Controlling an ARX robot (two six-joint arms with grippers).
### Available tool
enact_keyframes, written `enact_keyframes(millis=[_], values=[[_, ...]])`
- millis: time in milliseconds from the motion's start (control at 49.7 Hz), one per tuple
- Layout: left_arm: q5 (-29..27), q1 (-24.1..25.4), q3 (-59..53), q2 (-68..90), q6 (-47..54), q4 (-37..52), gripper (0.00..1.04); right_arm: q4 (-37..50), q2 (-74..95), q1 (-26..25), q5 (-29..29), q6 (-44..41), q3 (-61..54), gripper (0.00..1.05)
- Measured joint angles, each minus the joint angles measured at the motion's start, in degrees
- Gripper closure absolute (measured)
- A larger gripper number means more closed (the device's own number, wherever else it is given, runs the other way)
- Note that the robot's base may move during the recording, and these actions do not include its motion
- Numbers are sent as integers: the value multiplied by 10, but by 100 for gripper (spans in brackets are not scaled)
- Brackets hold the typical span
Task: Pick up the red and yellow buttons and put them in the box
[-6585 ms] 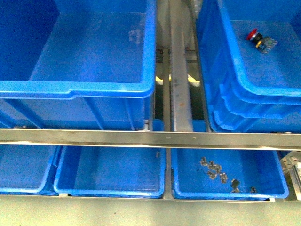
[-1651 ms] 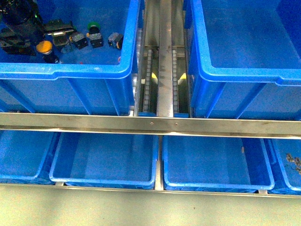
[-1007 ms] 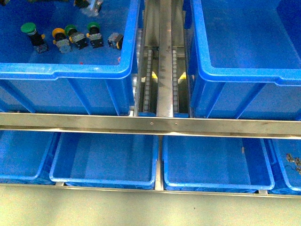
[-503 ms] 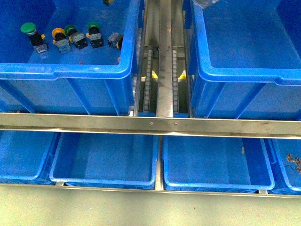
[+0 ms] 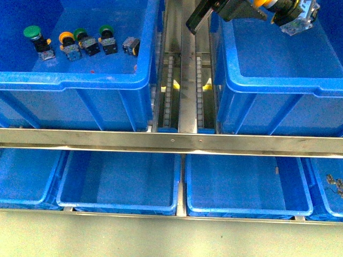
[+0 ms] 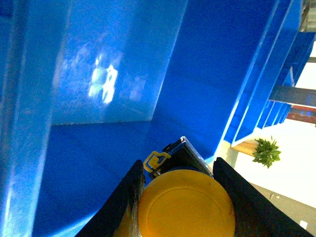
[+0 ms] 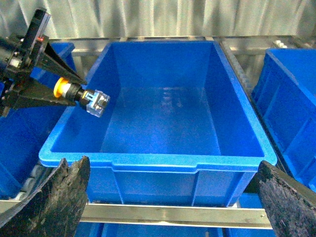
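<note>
- My left gripper [image 5: 257, 8] is pinching the yellow button [image 5: 295, 13], with both fingers pressed onto it just behind the cap
- Half a second ago only a sliver of this arm was showing at the top edge of the front view; now the gripper and the whole button are reaching in over the box [image 5: 278, 85]
- A little earlier this same gripper was down in the left crate [image 5: 75, 80] beside a yellow cap, so the button is now hanging on the other side of the roller track [image 5: 185, 80]
- The button is hanging in the air above the box's left wall, touching neither rim nor floor, with its clear contact block pointing out over the box floor
- In my left wrist view the round yellow cap is sitting snug between the two dark fingers [image 6: 126, 202], with the blue wall and floor of the box beyond it
- My right gripper [image 7: 170, 165] is hovering in front of the box with its fingers spread wide
- The green button [image 5: 33, 35], the second yellow button [image 5: 67, 38] and their neighbours are lying in the left crate exactly as they were half a second ago
</note>
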Motion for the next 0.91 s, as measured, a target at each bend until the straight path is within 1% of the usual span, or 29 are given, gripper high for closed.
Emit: enact_keyframes(millis=[20,60,81,101,121,141,161,181,222,282,322,362,443,624,665,745,906], values=[[0,-1,5,2,-2,-1,71,0,0,0,0,0,0,6],[1,-3,17,2,-7,-3,71,-69,40,28,76,-2,26,6],[2,-3,21,2,-8,-3,71,-86,54,37,95,-4,35,6],[2,-3,22,2,-8,-3,71,-110,89,56,132,-9,51,6],[2,-3,24,2,-8,-3,71,-117,128,73,162,-18,65,6],[2,-3,26,2,-8,-4,71,-115,148,82,168,-20,71,6],[2,-4,28,1,-9,-4,71,-103,184,100,189,-34,83,6],[2,-5,30,1,-9,-4,71,-72,240,126,189,-49,97,6],[2,-9,30,-2,-10,-4,71,-21,308,155,176,-78,114,6],[1,-12,28,-2,-10,-3,71,77,427,191,130,-136,144,6],[0,-14,24,-2,-13,-3,71,120,488,197,98,-180,162,6],[-1,-14,19,-3,-17,4,71,142,535,198,76,-221,176,6],[-5,-10,10,-8,-24,16,71,166,598,179,45,-303,200,6],[-4,-11,-12,-21,-41,38,71,193,657,133,20,-409,246,6],[-2,-11,-19,-26,-47,45,71,197,667,130,15,-425,255,6],[4,-13,-36,-39,-63,65,71,215,711,130,-4,-491,289,6],[16,-12,-65,-67,-79,83,71,265,795,132,-13,-573,348,6]])
